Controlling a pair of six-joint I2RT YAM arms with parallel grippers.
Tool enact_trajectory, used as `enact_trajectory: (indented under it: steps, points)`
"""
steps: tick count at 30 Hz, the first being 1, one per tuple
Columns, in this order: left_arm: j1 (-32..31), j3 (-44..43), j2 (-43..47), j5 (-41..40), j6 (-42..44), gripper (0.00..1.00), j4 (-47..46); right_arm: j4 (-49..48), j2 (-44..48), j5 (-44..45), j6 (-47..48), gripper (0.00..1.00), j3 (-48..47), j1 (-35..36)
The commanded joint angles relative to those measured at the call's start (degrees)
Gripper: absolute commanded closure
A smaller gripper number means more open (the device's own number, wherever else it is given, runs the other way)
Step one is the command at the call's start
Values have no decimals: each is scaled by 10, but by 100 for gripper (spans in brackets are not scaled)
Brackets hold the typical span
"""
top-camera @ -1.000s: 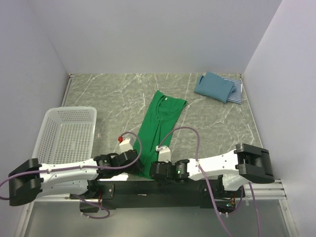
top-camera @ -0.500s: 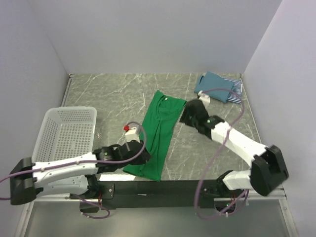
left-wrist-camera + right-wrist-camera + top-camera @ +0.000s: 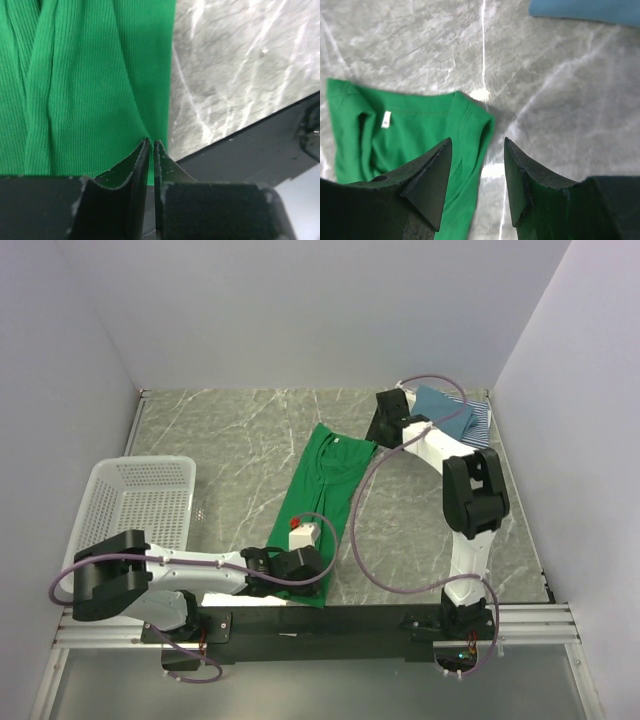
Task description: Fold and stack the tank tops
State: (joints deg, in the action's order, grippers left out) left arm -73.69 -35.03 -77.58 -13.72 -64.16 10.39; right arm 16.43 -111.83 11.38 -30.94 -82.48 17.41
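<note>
Tank top, green: long axis near-far, neckline far.

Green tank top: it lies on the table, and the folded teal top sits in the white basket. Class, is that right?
No: the top external view shows the folded teal top on the striped top, not in the white basket. The green tank top is right.

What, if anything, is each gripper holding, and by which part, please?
The left gripper pinches the bright green ribbed fabric tank top by its bottom hem, near a corner; the right gripper is open, holding nothing.
</note>
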Motion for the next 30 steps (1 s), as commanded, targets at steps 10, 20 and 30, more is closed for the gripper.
enact_trajectory:
  steps: [10, 20, 30]
  points:
    - [-14, 5, -42, 18, 1, 87, -43, 32, -63, -7, 4, 53, -53, -4]
    - [-15, 10, -49, 27, 4, 87, -46, 24, -106, 3, 6, 56, -77, -4]
    - [-25, 21, -53, 51, 11, 88, -63, 61, -118, 41, 27, 100, -125, -4]
